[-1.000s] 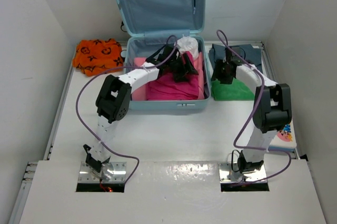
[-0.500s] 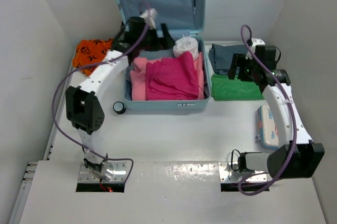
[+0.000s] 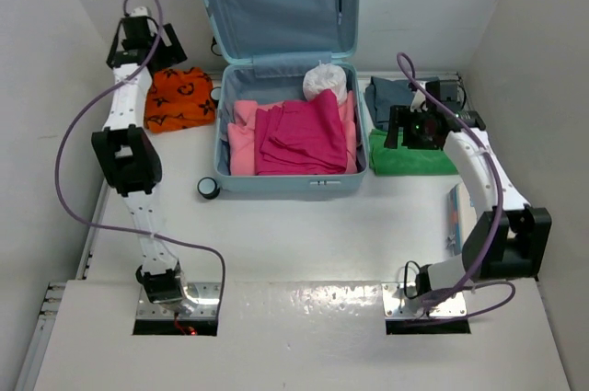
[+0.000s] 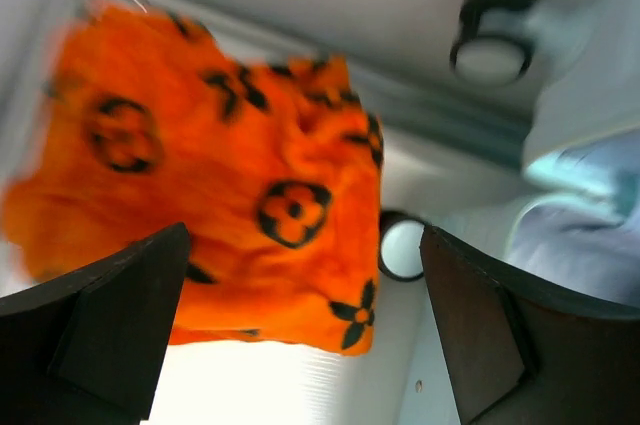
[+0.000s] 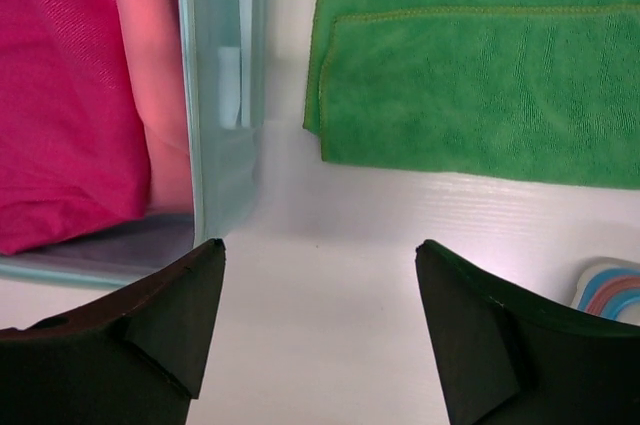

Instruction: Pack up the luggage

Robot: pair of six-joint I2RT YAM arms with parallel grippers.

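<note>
We found the orange cloth [image 4: 220, 185] blurred in the left wrist view, with the luggage [image 4: 590, 195] cut off at its right edge. The right wrist view showed us only a corner of the box [image 5: 615, 290].

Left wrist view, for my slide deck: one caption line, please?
Open left end effector aimed at the orange patterned cloth beside the luggage.

L arm [image 3: 124, 156] stretched long from near-left base toward far-left corner, elbow approx halfway, wrist high at far end. L gripper [image 3: 145, 44] tilted well off straight down, jaws spread wide, nothing btwn fingers [image 4: 100, 330]. R arm [image 3: 488, 179] rises from near-right base, elbow out at right edge, forearm angled back twd far-left. R gripper [image 3: 409, 132] points down, jaws apart, nothing held.
</note>
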